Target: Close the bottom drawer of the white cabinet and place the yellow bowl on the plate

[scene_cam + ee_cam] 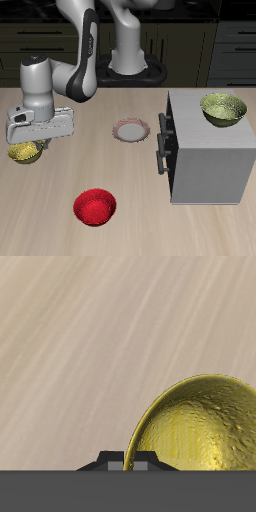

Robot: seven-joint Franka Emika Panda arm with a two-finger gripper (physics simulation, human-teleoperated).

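Gripper (30, 143) sits right over the small shiny golden-yellow bowl (25, 153), rim between my fingers I think, but can't tell how far apart.

Open tabletop between the yellow bowl (25, 153) and the plate (131, 130) — the red bowl (95, 207) sits nearer the front

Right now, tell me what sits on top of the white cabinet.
An olive-green-yellow bowl sits on the white cabinet, near its back. Its inside looks empty; the cabinet top beneath it is hidden.
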